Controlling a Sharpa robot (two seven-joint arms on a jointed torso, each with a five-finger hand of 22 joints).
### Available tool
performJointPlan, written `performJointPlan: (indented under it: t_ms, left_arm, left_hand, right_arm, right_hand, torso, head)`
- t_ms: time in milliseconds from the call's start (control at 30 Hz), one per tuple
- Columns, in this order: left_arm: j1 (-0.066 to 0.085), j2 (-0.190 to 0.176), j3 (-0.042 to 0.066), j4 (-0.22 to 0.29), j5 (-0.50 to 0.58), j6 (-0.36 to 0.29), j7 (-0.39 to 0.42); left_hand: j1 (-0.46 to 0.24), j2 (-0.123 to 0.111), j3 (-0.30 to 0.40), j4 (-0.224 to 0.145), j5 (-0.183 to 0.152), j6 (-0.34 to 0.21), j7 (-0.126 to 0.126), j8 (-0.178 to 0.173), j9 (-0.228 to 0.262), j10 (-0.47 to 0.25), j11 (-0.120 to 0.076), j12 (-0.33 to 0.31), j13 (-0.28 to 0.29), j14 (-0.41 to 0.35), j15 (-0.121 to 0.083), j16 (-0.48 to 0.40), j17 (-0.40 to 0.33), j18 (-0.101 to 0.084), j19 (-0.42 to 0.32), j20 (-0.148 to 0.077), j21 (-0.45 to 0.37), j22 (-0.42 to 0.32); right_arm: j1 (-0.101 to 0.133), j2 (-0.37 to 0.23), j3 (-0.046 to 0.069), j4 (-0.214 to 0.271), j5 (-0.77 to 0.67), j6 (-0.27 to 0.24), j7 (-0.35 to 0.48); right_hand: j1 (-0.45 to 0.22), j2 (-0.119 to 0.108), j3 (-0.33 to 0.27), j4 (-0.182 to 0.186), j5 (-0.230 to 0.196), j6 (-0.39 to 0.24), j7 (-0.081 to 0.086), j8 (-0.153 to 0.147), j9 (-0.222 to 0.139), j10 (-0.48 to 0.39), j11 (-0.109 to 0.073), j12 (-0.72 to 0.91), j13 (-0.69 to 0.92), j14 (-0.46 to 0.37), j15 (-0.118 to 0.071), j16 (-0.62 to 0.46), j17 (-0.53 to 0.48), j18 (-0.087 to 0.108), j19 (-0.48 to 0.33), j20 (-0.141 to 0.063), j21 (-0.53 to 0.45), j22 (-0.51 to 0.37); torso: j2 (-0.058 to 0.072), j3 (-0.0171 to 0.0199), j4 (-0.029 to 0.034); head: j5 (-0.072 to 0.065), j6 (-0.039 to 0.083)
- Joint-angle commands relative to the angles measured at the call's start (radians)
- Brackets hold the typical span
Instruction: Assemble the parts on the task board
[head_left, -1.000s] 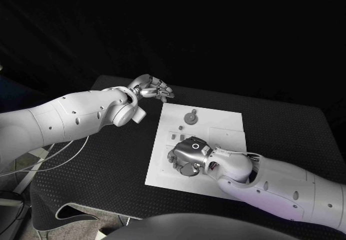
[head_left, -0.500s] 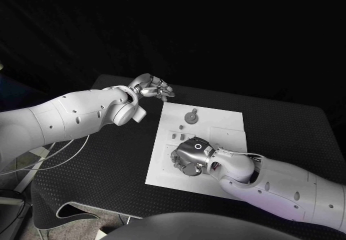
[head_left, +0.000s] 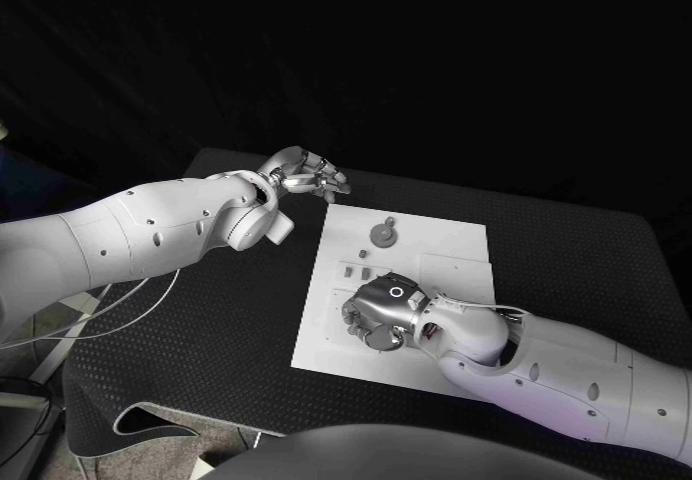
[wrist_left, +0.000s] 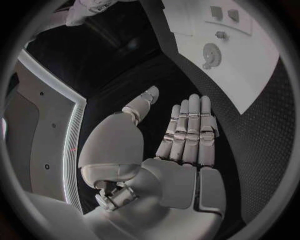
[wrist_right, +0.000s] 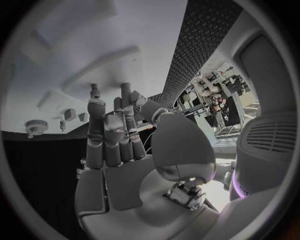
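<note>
On the table: black mat (head_left: 188, 340) with a fine dimpled weave; darkness surrounds it.
Task board: flat white rectangular plate (head_left: 433, 250) at the centre of the table, matte, with shallow raised outlines.
Parts: a grey toothed round piece (head_left: 382, 235) stands toward the board's 12 o'clock end; small grey blocks (head_left: 356, 268) lie just nearer the middle.
Left hand: silver, jointed metal (head_left: 303, 174), over the mat off the board's 11 o'clock corner; fingers straight and close together, thumb apart, holding nothing.
Right hand: silver (head_left: 378, 318), over the board's 7 o'clock part; fingers curled in, most likely closed on something.
Writing: none readable.
</note>
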Motion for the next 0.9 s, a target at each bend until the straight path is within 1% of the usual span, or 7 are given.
performJointPlan:
  t_ms: [33, 100, 200, 333, 400, 667, 900]
  left_arm:
    - [0.002, 0.001, 0.001, 0.003, 0.002, 0.011, 0.008]
    - [0.002, 0.001, 0.001, 0.003, 0.002, 0.011, 0.008]
    - [0.002, 0.001, 0.001, 0.003, 0.002, 0.011, 0.007]
    - [0.003, 0.0, 0.001, 0.003, 0.002, 0.01, 0.006]
    - [0.003, 0.0, 0.001, 0.003, 0.002, 0.011, 0.006]
    - [0.003, -0.002, 0.001, 0.003, -0.002, 0.013, 0.006]
    - [0.003, -0.002, 0.001, 0.003, -0.003, 0.012, 0.005]
  left_hand:
    - [0.0, 0.011, -0.007, -0.001, -0.004, 0.003, -0.004, 0.006, -0.001, -0.003, -0.003, 0.0, -0.002, 0.007, 0.002, -0.007, 0.001, -0.007, 0.001, 0.001, 0.005, -0.002]
    - [0.0, 0.011, -0.007, -0.001, -0.004, 0.003, -0.004, 0.006, -0.002, -0.003, -0.003, 0.0, -0.002, 0.007, 0.002, -0.007, 0.001, -0.007, 0.001, 0.001, 0.005, -0.002]
    - [0.0, 0.011, -0.007, -0.001, -0.004, 0.003, -0.004, 0.006, -0.002, -0.003, -0.003, 0.0, -0.002, 0.007, 0.002, -0.007, 0.002, -0.007, 0.001, 0.001, 0.005, -0.002]
    - [0.0, 0.011, -0.007, -0.001, -0.004, 0.003, -0.004, 0.006, -0.002, -0.003, -0.003, 0.0, -0.002, 0.007, 0.002, -0.008, 0.002, -0.007, 0.001, 0.001, 0.005, -0.002]
    - [0.0, 0.011, -0.007, -0.001, -0.004, 0.003, -0.004, 0.006, -0.002, -0.003, -0.003, 0.0, -0.002, 0.007, 0.002, -0.008, 0.002, -0.007, 0.001, 0.001, 0.005, -0.002]
    - [0.0, 0.011, -0.007, -0.001, -0.004, 0.003, -0.004, 0.006, -0.002, -0.003, -0.003, 0.0, -0.002, 0.007, 0.002, -0.009, 0.003, -0.007, 0.0, 0.001, 0.005, -0.002]
    - [0.003, 0.01, -0.006, -0.003, -0.004, 0.003, -0.004, 0.006, -0.002, -0.003, -0.003, 0.0, -0.002, 0.007, 0.002, -0.01, 0.004, -0.006, 0.0, 0.001, 0.005, -0.002]
  right_arm:
    - [-0.003, 0.002, -0.002, -0.008, 0.008, 0.018, 0.001]
    - [-0.002, 0.004, -0.002, -0.009, 0.016, 0.019, 0.002]
    - [-0.002, 0.005, -0.003, -0.012, 0.041, 0.016, 0.008]
    - [-0.002, 0.004, -0.003, -0.014, 0.062, 0.02, 0.017]
    - [-0.002, 0.003, -0.003, -0.015, 0.062, 0.02, 0.023]
    - [-0.002, 0.002, -0.003, -0.015, 0.084, 0.014, 0.037]
    - [-0.002, 0.0, -0.003, -0.011, 0.101, -0.015, 0.041]
  right_hand:
    - [0.003, -0.007, 0.003, 0.003, 0.006, 0.003, 0.001, 0.0, -0.002, 0.099, -0.03, -0.003, -0.002, -0.01, -0.015, 0.001, 0.001, 0.068, -0.002, -0.006, 0.004, 0.021]
    - [0.001, -0.015, 0.002, 0.003, 0.006, -0.004, 0.003, -0.005, -0.004, 0.091, -0.027, -0.009, -0.003, -0.01, -0.013, 0.0, 0.001, 0.068, -0.004, -0.006, 0.004, 0.021]
    - [-0.017, -0.048, -0.011, 0.005, 0.006, -0.022, 0.01, -0.016, -0.01, 0.074, -0.019, -0.021, -0.007, -0.01, -0.005, -0.001, 0.0, 0.068, -0.005, -0.004, 0.005, 0.021]
    - [-0.05, -0.099, -0.028, 0.01, 0.006, -0.079, 0.035, -0.048, -0.024, 0.037, 0.0, -0.047, -0.017, -0.008, 0.014, -0.002, -0.001, 0.068, -0.005, -0.005, 0.005, 0.018]
    - [-0.064, -0.113, -0.032, 0.012, 0.006, -0.094, 0.042, -0.056, -0.028, 0.024, 0.005, -0.056, -0.02, -0.008, 0.019, -0.002, -0.001, 0.068, -0.005, -0.005, 0.004, 0.017]
    - [-0.104, -0.153, -0.038, 0.02, 0.006, -0.126, 0.041, -0.071, -0.035, -0.014, 0.022, -0.083, -0.03, -0.012, 0.035, -0.003, -0.002, 0.068, -0.005, -0.006, -0.001, 0.014]
    - [-0.107, -0.152, -0.031, 0.021, 0.006, -0.129, 0.043, -0.07, -0.036, -0.016, 0.024, -0.085, -0.03, -0.012, 0.037, -0.001, -0.001, 0.068, -0.002, -0.008, -0.002, 0.014]
  torso:
    - [0.0, -0.0006, -0.0006]
    - [0.0, -0.0001, 0.0]
    - [0.0, 0.0003, 0.0008]
    - [0.0, -0.0002, -0.0002]
    - [0.0, -0.0002, -0.0002]
    - [-0.001, 0.0001, 0.0004]
    - [0.0, 0.0, 0.0006]
  head:
    - [0.0, 0.0]
    - [-0.002, 0.0]
    - [-0.002, 0.0]
    - [-0.003, 0.0]
    - [-0.003, 0.0]
    - [-0.002, 0.001]
    - [-0.004, 0.002]
